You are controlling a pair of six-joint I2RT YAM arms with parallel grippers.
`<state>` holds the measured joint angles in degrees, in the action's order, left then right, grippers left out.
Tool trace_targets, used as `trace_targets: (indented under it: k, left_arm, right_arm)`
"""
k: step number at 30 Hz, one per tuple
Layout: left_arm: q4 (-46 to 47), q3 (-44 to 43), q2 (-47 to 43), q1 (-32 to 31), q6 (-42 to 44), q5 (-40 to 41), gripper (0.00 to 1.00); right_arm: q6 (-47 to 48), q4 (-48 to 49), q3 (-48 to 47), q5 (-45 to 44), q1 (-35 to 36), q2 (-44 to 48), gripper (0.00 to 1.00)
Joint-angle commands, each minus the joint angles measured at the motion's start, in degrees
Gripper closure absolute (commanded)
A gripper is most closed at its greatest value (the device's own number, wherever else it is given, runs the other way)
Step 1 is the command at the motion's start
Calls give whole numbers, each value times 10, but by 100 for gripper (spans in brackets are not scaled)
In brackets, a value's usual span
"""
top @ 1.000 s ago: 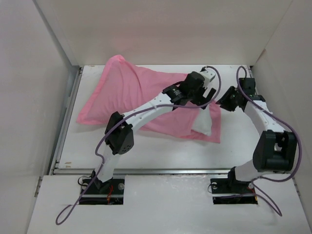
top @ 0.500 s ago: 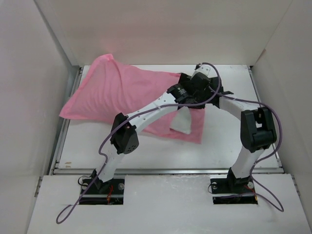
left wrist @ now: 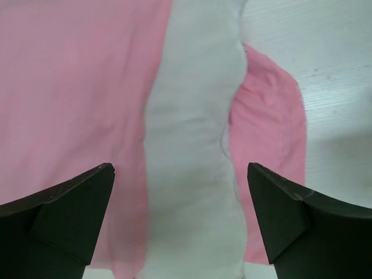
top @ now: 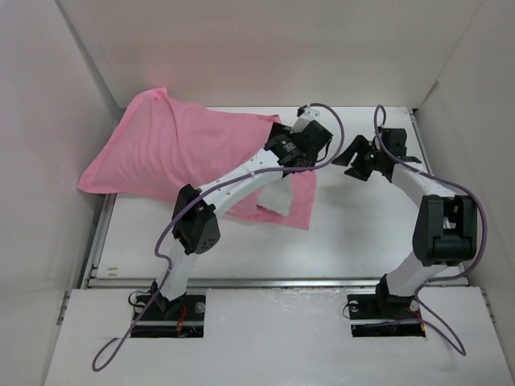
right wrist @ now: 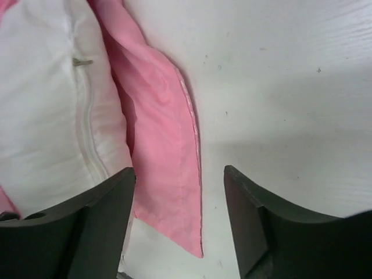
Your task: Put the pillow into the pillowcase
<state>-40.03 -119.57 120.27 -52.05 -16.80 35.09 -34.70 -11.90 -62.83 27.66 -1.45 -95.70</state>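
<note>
Left gripper [left wrist: 180, 171]: jaws at full spread, holding nothing, poised over pillow [left wrist: 192, 145].
Right gripper [right wrist: 179, 171]: jaws apart, nothing between them, over bare table [right wrist: 279, 87] beside the hem [right wrist: 192, 151].
Pillow: mostly inside pillowcase [left wrist: 70, 87], one white end out at the mouth (zip [right wrist: 81, 61] showing).
Risk: with neither gripper on the hem, a push on that end would likely slide the slick case toward the wall [top: 88, 96] rather than seat the pillow; zip may snag satin.
</note>
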Motion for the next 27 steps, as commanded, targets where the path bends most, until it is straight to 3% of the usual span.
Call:
trace_targets:
  k: [1, 7, 10, 18, 19, 21, 22, 27]
  left_arm:
    - [-72, -32, 15, 4, -32, 104, 0]
    - [-88, -77, 71, 27, -33, 104, 0]
    - [-61, -52, 78, 40, -5, 46, 0]
    - [-52, -21, 159, 76, 6, 17, 2]
    - [-58, -21, 168, 83, 6, 1, 18]
    - [-58, -21, 175, 93, 6, 1, 77]
    - [-58, -21, 182, 102, 11, 1, 100]
    - [-23, -4, 131, 108, 24, 48, 100]
  right_arm:
    - [27, -11, -10, -35, 21, 63, 30]
    - [45, -36, -22, -60, 21, 82, 16]
    - [56, -42, -22, -66, 21, 76, 15]
    - [67, -42, -27, -54, 21, 59, 12]
    - [74, -42, -27, -54, 21, 59, 12]
    - [74, -37, -27, -54, 21, 59, 12]
    - [74, -37, -27, -54, 21, 59, 12]
    - [89, -29, -27, -34, 21, 59, 11]
